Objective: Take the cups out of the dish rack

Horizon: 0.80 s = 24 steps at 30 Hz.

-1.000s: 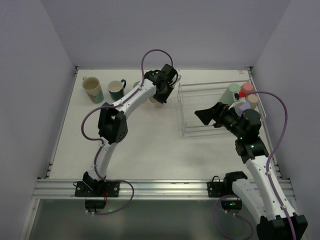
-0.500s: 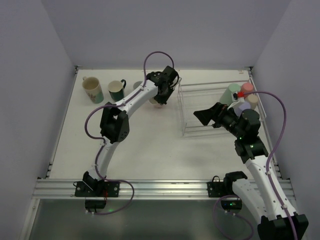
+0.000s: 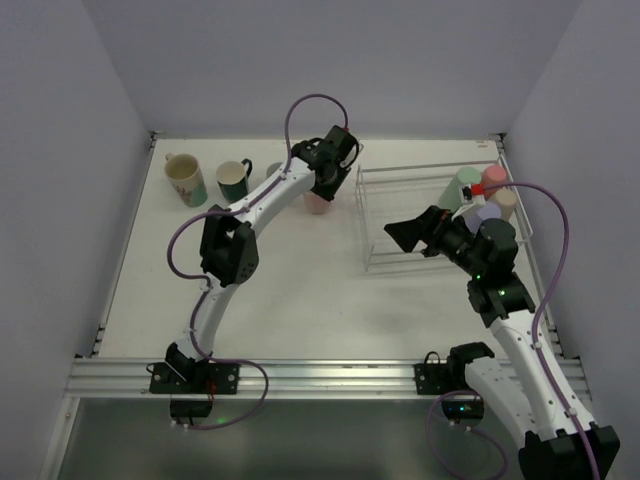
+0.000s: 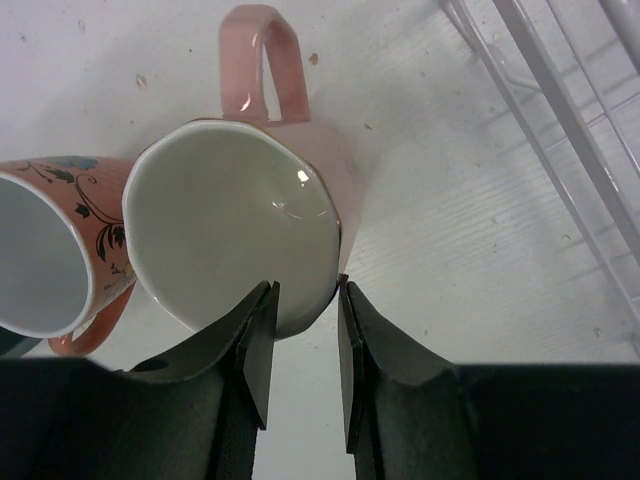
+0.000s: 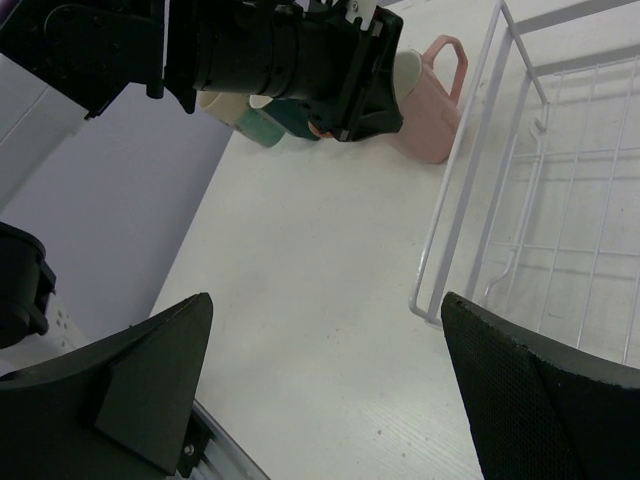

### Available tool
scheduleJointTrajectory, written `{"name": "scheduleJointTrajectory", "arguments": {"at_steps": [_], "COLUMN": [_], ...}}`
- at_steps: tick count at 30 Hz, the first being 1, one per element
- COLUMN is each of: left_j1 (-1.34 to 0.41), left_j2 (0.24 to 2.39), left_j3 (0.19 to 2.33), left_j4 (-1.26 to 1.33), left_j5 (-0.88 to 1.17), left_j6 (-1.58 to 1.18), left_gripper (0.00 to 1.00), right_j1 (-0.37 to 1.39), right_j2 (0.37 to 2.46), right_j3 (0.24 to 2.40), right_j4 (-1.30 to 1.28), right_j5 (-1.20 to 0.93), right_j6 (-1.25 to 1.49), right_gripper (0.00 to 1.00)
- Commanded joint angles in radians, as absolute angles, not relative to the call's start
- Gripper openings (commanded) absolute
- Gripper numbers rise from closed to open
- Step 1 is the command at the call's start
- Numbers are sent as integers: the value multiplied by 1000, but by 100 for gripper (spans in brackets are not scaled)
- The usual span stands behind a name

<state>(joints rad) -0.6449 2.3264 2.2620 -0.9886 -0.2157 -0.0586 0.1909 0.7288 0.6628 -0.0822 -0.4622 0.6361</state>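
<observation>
Now that the pink mug (image 4: 235, 225) has been lowered to the table (image 4: 450, 250), its rim has been let go by the opening jaws of the left gripper (image 4: 303, 290), while the right gripper (image 5: 325, 300) is spread wide, empty.

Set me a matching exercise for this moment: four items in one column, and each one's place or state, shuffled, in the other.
1. pink mug
2. cream mug
3. mint green cup
4. right gripper

a. in the far right corner of the dish rack
b. open, holding nothing, by the rack
c. rim just let go by the left gripper
d. far left of the table, untouched

Pairs: 1-c, 2-d, 3-a, 4-b
</observation>
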Motion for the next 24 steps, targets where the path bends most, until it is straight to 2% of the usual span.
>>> {"name": "scheduleJointTrajectory", "arguments": {"at_steps": [1,3,12,13,15,16,18,24], "left_j1": [-647,-647,-646,-646,-647,-647,-647,-649], "left_j2": [2316,2312,2249,2229,2201,2188,2143,1996], "left_j3": [2312,2310,2276,2261,2249,2243,2232,2182], "left_j4": [-959,-954,-884,-864,-838,-810,-770,-665], "left_j5": [-268,-270,-302,-311,-324,-339,-354,-356], "left_j6": [-40,-40,-66,-69,-77,-81,-89,-123], "left_gripper": [36,38,59,66,73,80,87,93], "right_j1": [199,199,201,201,201,199,201,201], "right_j2": [730,729,710,704,700,698,692,673], "right_j3": [669,670,680,683,693,696,707,744], "right_j4": [-43,-46,-64,-69,-81,-84,-95,-112], "right_j5": [-443,-440,-425,-423,-417,-416,-422,-446], "right_j6": [630,629,620,620,615,614,617,640], "right_gripper": [99,99,99,99,99,99,99,99]}}
